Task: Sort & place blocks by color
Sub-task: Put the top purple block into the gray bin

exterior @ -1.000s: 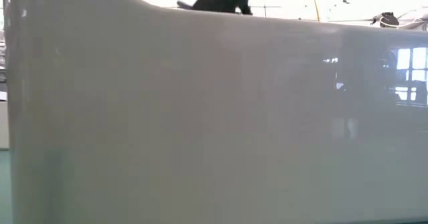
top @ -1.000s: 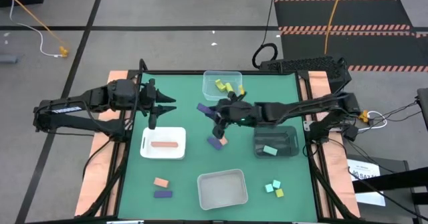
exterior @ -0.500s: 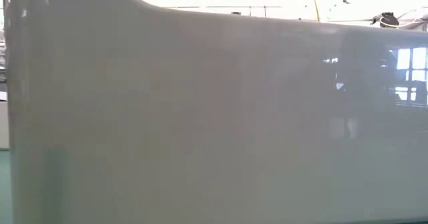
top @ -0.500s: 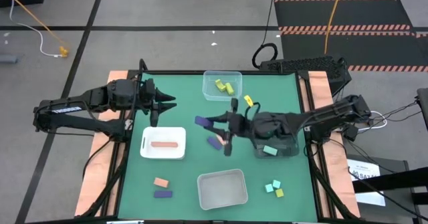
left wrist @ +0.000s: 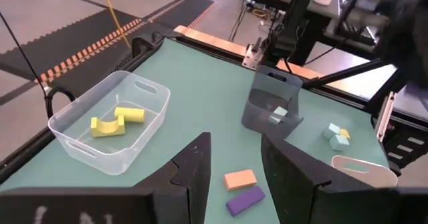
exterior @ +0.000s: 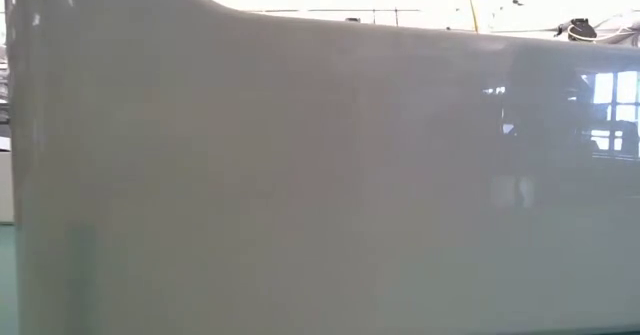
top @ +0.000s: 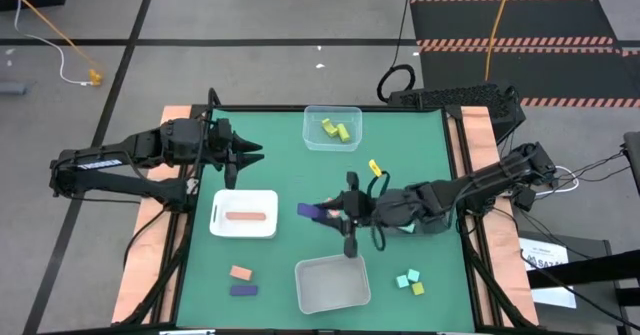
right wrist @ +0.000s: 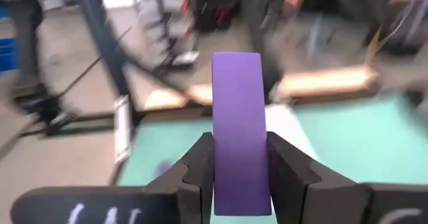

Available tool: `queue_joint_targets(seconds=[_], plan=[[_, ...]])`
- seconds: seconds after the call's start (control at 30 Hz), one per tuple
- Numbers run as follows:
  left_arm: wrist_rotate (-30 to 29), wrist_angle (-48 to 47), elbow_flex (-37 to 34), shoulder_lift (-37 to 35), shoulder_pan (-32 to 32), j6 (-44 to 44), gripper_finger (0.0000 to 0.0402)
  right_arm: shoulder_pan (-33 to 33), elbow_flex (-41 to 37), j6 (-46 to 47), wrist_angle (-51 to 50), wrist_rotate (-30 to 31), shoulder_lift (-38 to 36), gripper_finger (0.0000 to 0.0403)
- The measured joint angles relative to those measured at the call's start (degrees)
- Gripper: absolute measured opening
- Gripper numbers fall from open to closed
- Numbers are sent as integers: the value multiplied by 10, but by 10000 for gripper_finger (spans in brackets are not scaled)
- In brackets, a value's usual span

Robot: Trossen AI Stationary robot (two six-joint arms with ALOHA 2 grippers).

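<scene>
My right gripper (top: 320,211) is shut on a purple bar (top: 307,210) over the table's middle, just beyond a grey-white tray (top: 332,283). My left gripper (top: 240,160) is open and idle above the table's left side, past a white tray (top: 262,227) that holds a salmon bar (top: 244,215). Two yellow blocks (top: 335,129) lie in a clear tub (top: 332,112). A salmon block (left wrist: 239,179) and a purple block (left wrist: 245,200) rest flat on the mat. Another salmon (top: 240,273) and purple (top: 243,290) pair lies near the left front, and teal and yellow cubes (top: 408,281) lie at the right front. My right gripper pinches the purple bar's long side faces (right wrist: 237,177) between its two fingers (right wrist: 200,167). The bar lies along the fingers and sticks out past their tips. In the high view the fingers point level toward the table's left, and the bar is lifted clear of the mat.
A dark bin (left wrist: 271,103) with a teal piece inside stands on the right, partly under my right arm. In the low view, the wall of a white tray (exterior: 320,175) fills nearly the whole picture. The mat's wooden borders run along both sides.
My right gripper has carried the purple bar from near the clear tub toward the table's near edge, and is still moving, now just beyond the grey-white tray. It stayed shut on the bar throughout.
</scene>
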Motion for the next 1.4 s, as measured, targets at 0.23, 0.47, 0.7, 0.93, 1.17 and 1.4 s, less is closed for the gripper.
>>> queue_joint_targets(seconds=[0.23,0.47,0.7,0.93,1.17,1.4], plan=[[0,0,0,0,0,-17,131,7,0,169,-99,-136,6,84],[-19,-2,0,0,0,-67,131,26,1,190,-137,-199,61,84],[-26,-22,0,0,0,-98,131,38,1,209,-98,-318,132,84],[-33,-31,0,0,0,-114,131,46,1,240,-94,-342,198,84],[-34,-31,0,0,0,-124,131,48,1,250,-89,-293,249,84],[-35,-48,0,0,0,-113,131,46,1,254,-73,-294,258,84]])
